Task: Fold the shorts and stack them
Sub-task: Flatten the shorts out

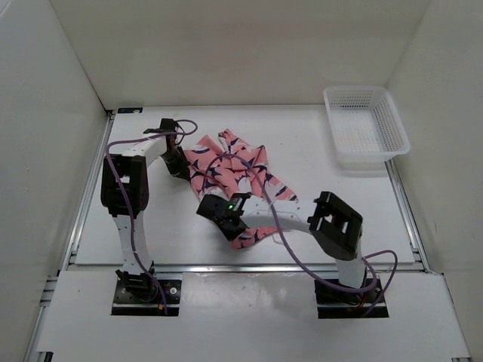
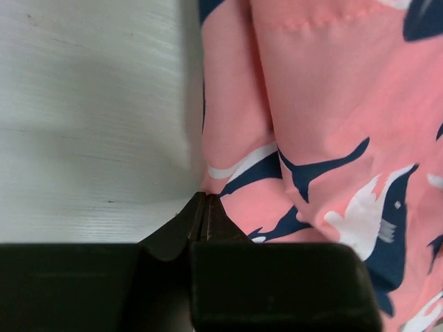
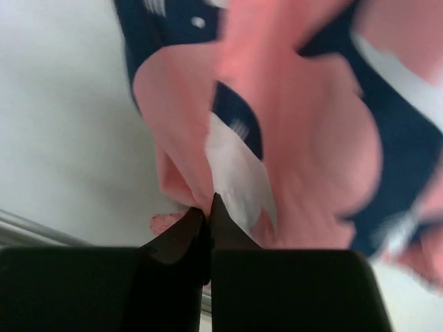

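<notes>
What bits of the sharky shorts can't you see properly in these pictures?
Top view: the shorts lie bunched up, and the right arm covers their near part, so the waistband and legs can't be told apart.
Right wrist view: the cloth is blurred, so the shark shapes are smeared.
Left wrist view: the picture's edges cut the shorts off, and only one side edge shows.
</notes>
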### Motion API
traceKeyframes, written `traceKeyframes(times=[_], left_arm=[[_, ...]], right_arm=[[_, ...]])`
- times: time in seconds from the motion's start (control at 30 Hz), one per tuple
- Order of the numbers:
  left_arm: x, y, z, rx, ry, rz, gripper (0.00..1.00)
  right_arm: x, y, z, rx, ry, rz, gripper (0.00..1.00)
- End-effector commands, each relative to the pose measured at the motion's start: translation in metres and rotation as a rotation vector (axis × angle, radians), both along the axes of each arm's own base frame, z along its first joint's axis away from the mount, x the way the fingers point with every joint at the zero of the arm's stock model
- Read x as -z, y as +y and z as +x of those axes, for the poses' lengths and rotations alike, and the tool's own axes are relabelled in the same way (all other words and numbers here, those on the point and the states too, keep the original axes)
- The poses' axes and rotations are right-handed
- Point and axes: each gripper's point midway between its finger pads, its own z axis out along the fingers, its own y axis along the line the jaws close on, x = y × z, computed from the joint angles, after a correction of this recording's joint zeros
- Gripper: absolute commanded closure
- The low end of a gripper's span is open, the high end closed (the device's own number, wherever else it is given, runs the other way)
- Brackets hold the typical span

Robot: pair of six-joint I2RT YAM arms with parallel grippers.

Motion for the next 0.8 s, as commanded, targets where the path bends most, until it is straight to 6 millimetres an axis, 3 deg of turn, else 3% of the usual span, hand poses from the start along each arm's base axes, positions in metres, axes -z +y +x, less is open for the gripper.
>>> traceKeyframes(times=[0.0, 0.03, 0.13, 0.17, 0.2, 0.27, 0.3, 0.33, 0.37, 0.43, 0.5, 0.57, 0.6, 0.63, 0.67, 0.7, 0.73, 0.77], left_arm=[[-0.041, -0.002, 0.021, 0.01, -0.125, -0.002, 0.9], [-0.059, -0.003, 0.026, 0.01, -0.161, -0.006, 0.9], [-0.083, -0.004, 0.037, 0.008, -0.221, -0.014, 0.9], [-0.102, -0.006, 0.051, 0.008, -0.278, -0.021, 0.9], [-0.115, -0.011, 0.055, 0.0, -0.293, -0.048, 0.9], [-0.161, -0.013, 0.075, -0.023, -0.375, -0.089, 0.9], [-0.174, -0.011, 0.074, -0.038, -0.376, -0.081, 0.9], [-0.195, -0.009, 0.078, -0.064, -0.422, -0.078, 0.9], [-0.235, -0.004, 0.083, -0.079, -0.524, -0.064, 0.9], [-0.27, 0.001, 0.079, -0.102, -0.601, -0.081, 0.9], [-0.31, 0.002, 0.063, -0.113, -0.682, -0.102, 0.9], [-0.311, 0.007, 0.036, -0.119, -0.676, -0.093, 0.9], [-0.305, 0.002, 0.024, -0.119, -0.655, -0.101, 0.9], [-0.295, -0.001, 0.01, -0.109, -0.628, -0.1, 0.9], [-0.268, -0.009, -0.021, -0.091, -0.564, -0.103, 0.9], [-0.256, -0.014, -0.033, -0.085, -0.553, -0.113, 0.9], [-0.241, -0.017, -0.048, -0.08, -0.527, -0.117, 0.9], [-0.225, -0.028, -0.063, -0.067, -0.493, -0.13, 0.9]], right_arm=[[-0.05, -0.041, 0.03, 0.11, -0.132, 0.018, 1.0], [-0.056, -0.058, 0.043, 0.14, -0.184, -0.013, 1.0], [-0.093, -0.093, 0.08, 0.18, -0.291, -0.02, 1.0], [-0.116, -0.094, 0.098, 0.21, -0.336, 0.029, 1.0], [-0.128, -0.112, 0.128, 0.284, -0.367, 0.034, 1.0], [-0.163, -0.124, 0.166, 0.32, -0.439, 0.07, 1.0], [-0.207, -0.136, 0.197, 0.362, -0.52, 0.125, 1.0], [-0.23, -0.142, 0.209, 0.376, -0.562, 0.148, 1.0], [-0.253, -0.156, 0.225, 0.409, -0.609, 0.169, 1.0], [-0.306, -0.158, 0.236, 0.359, -0.708, 0.244, 1.0], [-0.316, -0.152, 0.231, 0.281, -0.716, 0.268, 1.0], [-0.304, -0.157, 0.223, 0.257, -0.701, 0.247, 1.0], [-0.291, -0.158, 0.216, 0.242, -0.678, 0.228, 1.0], [-0.29, -0.16, 0.202, 0.255, -0.676, 0.262, 1.0], [-0.239, -0.16, 0.182, 0.225, -0.596, 0.196, 1.0], [-0.219, -0.162, 0.168, 0.223, -0.571, 0.182, 1.0], [-0.212, -0.169, 0.15, 0.226, -0.559, 0.2, 0.92], [-0.195, -0.169, 0.135, 0.252, -0.527, 0.206, 0.55]])
